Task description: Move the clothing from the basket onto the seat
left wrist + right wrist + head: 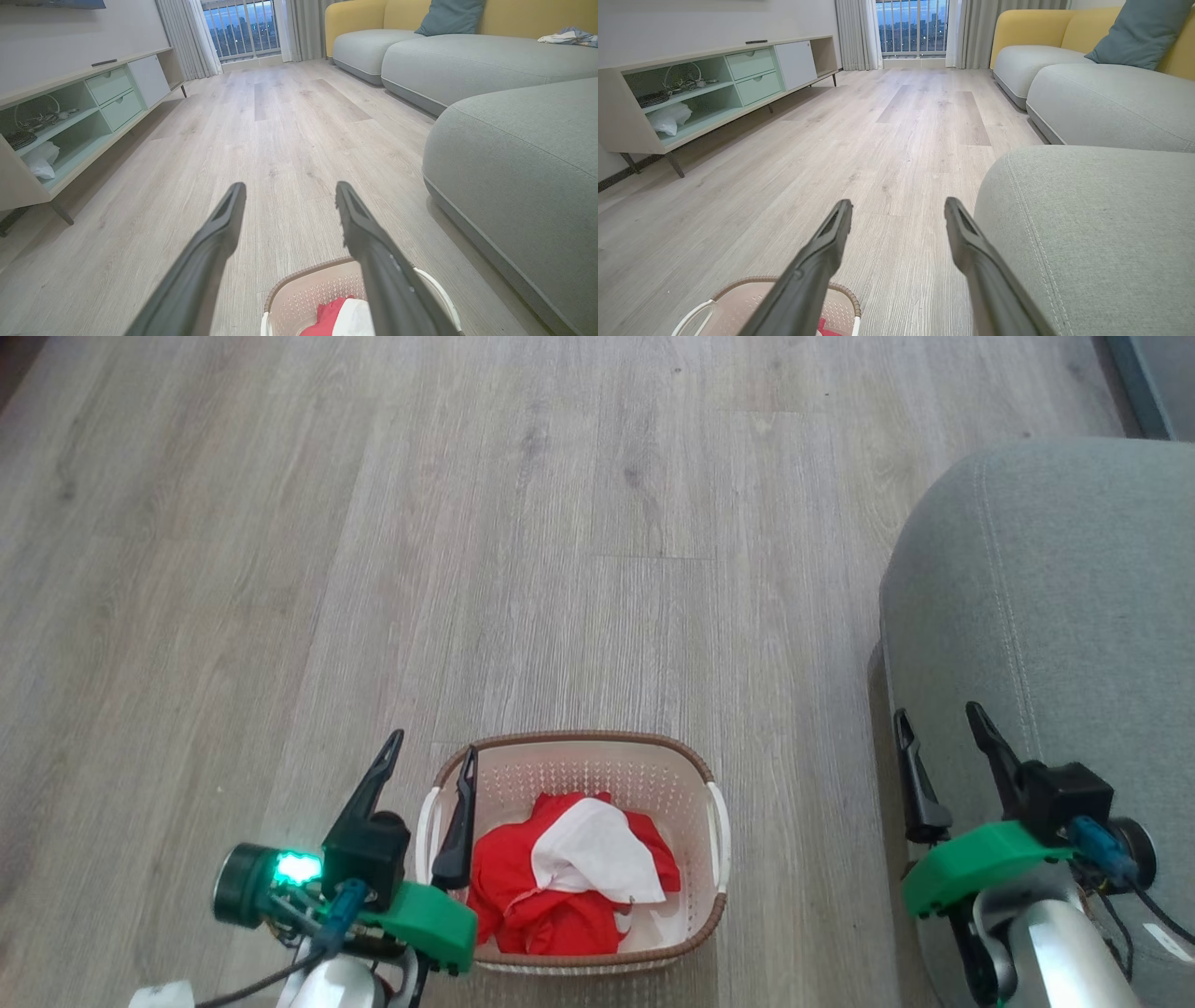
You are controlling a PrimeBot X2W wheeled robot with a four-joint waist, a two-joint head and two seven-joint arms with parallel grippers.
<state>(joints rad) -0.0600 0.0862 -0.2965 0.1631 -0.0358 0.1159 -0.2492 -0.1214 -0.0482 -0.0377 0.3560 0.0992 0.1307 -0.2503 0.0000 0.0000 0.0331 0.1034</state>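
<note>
The clothing (569, 873) to be moved lies bunched inside the basket (579, 742), red fabric with a white panel uppermost, below the rim. The number of pieces in the heap cannot be told. The basket stands on the wood floor (560, 523), apart from the seat (1055, 597) to the robot's right, with a strip of bare floor between them. A white-and-blue cloth lies further along the seat.

Left gripper (433, 744): jaws apart, holding nothing, one finger over the basket's left rim and the other outside it. Right gripper (935, 711): jaws apart, holding nothing, at the seat's near edge.

Assessment: the first pick is not yet begun, and the step in hand is the approach. The next move calls for the left gripper to shift over the heap, tip down, descend between the walls and close on a raised fold.

Edges: the rim and white handle sit close to the inner finger and must be cleared on entry. The floor ahead is open. On the carry rightward, the seat's rounded corner and the right arm are the obstacles.
</note>
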